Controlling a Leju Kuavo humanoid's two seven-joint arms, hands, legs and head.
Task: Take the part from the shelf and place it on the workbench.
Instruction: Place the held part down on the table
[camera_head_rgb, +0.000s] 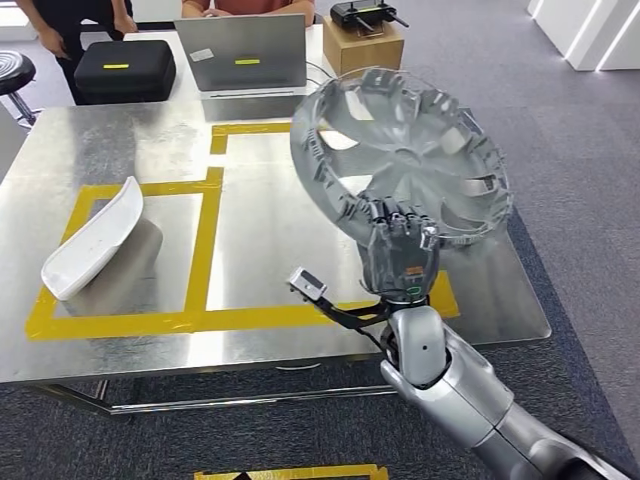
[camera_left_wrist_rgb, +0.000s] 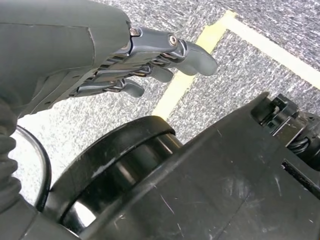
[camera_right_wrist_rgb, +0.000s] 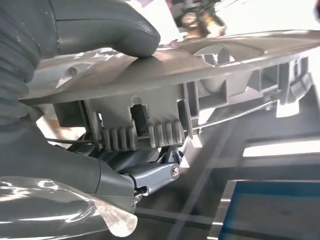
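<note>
Here the right hand (camera_head_rgb: 398, 245) grips the near rim of the part (camera_head_rgb: 400, 155), a round grey wheel cover, and holds it tilted in the air above the right half of the workbench (camera_head_rgb: 264, 250); it does not touch the metal top. In the right wrist view the thumb (camera_right_wrist_rgb: 113, 30) presses on one face of the cover (camera_right_wrist_rgb: 211, 70) and the darker fingers (camera_right_wrist_rgb: 158, 172) close under the ribbed rim, so much of the hand is hidden behind the plastic. The left hand (camera_left_wrist_rgb: 151, 60) hangs low over grey carpet (camera_left_wrist_rgb: 241, 75) crossed by a yellow tape line (camera_left_wrist_rgb: 181, 85), its fingers loosely spread and holding nothing. On the left side of the bench a white curved shell (camera_head_rgb: 94, 240) lies inside a box of yellow tape (camera_head_rgb: 200, 250); the taped box below the cover is partly hidden by it. The right edge of the bench is close under the cover, with open carpet beyond. At the far edge stand a black case (camera_head_rgb: 124, 68), a laptop (camera_head_rgb: 241, 52) and a cardboard box (camera_head_rgb: 362, 45) with a controller on it; two people there are cut off by the frame. No writing can be read on the labels.
</note>
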